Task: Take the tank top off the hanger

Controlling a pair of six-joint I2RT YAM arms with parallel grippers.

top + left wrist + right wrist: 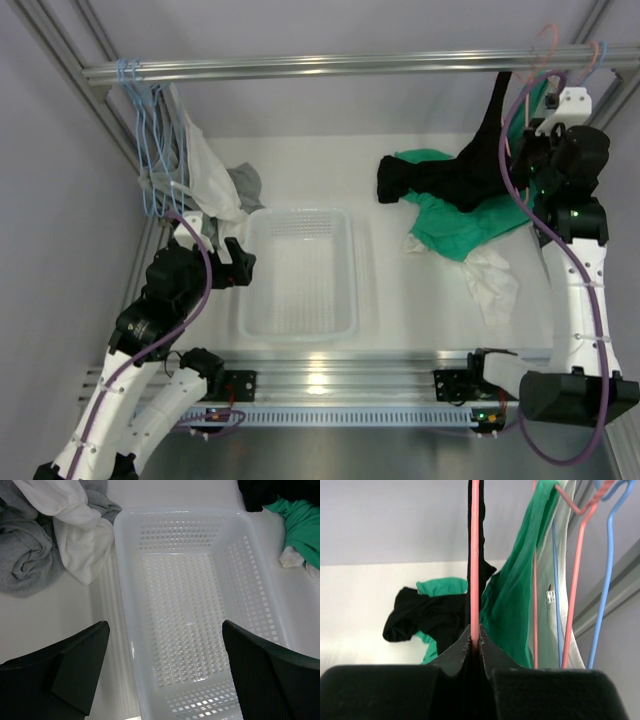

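The black tank top [488, 140] hangs on a pink hanger [543, 42] from the rail at the back right. Its lower part lies bunched on the table [420, 178]. My right gripper [535, 135] is up beside it, shut on the pink hanger wire [474, 555], which runs straight up between the jaws [475, 639]. The black top [427, 617] shows behind the wire. My left gripper [240, 262] is open and empty at the basket's left rim. In the left wrist view its fingers [80, 662] stand wide apart over the basket.
A white perforated basket [250, 305] sits mid-table, its rim also in the left wrist view [125, 580]. Green [460, 228] and white [495, 285] garments lie at the right. Grey and white clothes [205, 170] hang on blue hangers [145, 150] at the left. More pink and blue hangers [607, 580] hang beside a green garment [512, 595].
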